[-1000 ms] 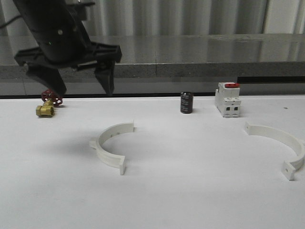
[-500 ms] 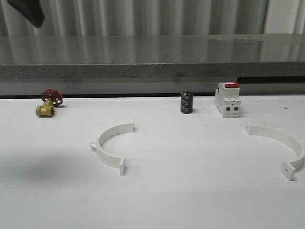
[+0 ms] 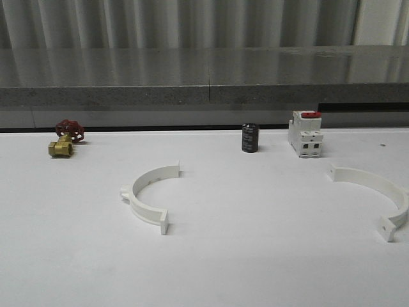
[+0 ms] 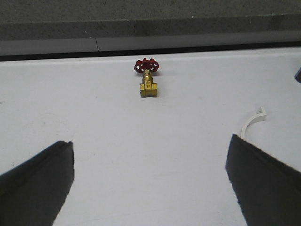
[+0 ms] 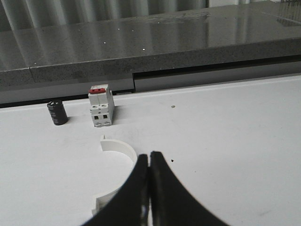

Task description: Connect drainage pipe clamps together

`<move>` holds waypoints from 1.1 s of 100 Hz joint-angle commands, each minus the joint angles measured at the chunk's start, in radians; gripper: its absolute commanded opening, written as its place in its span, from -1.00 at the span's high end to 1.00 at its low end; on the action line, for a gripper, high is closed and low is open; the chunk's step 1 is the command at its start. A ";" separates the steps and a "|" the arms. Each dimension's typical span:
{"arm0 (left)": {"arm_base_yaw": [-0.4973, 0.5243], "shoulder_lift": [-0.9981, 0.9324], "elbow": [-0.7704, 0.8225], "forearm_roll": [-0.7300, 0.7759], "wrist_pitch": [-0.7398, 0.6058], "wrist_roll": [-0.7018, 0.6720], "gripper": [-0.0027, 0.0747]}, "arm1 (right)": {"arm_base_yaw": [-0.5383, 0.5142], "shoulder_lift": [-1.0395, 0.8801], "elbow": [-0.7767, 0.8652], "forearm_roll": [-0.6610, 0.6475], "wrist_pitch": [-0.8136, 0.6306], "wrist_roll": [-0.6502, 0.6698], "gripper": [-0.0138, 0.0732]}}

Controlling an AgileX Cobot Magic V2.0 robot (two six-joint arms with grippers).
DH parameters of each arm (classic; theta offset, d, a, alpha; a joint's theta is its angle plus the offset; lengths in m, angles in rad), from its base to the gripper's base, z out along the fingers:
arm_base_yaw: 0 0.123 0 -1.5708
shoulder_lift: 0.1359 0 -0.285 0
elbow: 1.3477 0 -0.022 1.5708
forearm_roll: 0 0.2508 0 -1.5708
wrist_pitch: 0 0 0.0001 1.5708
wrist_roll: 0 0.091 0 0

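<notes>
The two clamp halves lay well apart on the white tabletop point(image 3: 255, 268). The left half point(image 3: 148, 196) sat left of centre, its open side facing right and slightly forward, so its ends ran roughly front to back. The right half point(image 3: 377, 198) sat near the tabletop's right edge, its open side facing left and forward, close in front of the switch point(image 3: 305, 133).

In the left wrist view the left end effector point(image 4: 150, 181) had its fingers point(image 4: 40, 183) spread wide over bare tabletop, and one tip of the left half point(image 4: 252, 121) showed just beyond the tip of one finger, so that piece lay off to the side rather than between the fingers. The valve point(image 4: 147, 77) stood straight ahead of it.

In the right wrist view the right end effector point(image 5: 149, 162) had its fingers pressed together, empty, with the right half point(image 5: 116, 162) curving just beside and partly behind them. By my reading each arm was nearer its own half; the right would need to open first.

No writing or brand could be read on the switch, the valve, or the black cylinder point(image 3: 250, 137)
</notes>
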 commanded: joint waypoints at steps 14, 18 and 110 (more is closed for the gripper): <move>0.001 -0.256 0.090 0.010 -0.041 0.000 -0.72 | -0.005 -0.018 -0.016 -0.010 -0.077 -0.002 0.84; 0.001 -0.299 0.103 0.010 -0.029 0.000 -0.72 | -0.005 -0.018 -0.016 -0.010 -0.077 -0.002 0.84; 0.001 -0.572 0.207 0.019 0.066 0.000 0.99 | -0.005 -0.006 -0.080 -0.010 -0.162 -0.002 0.84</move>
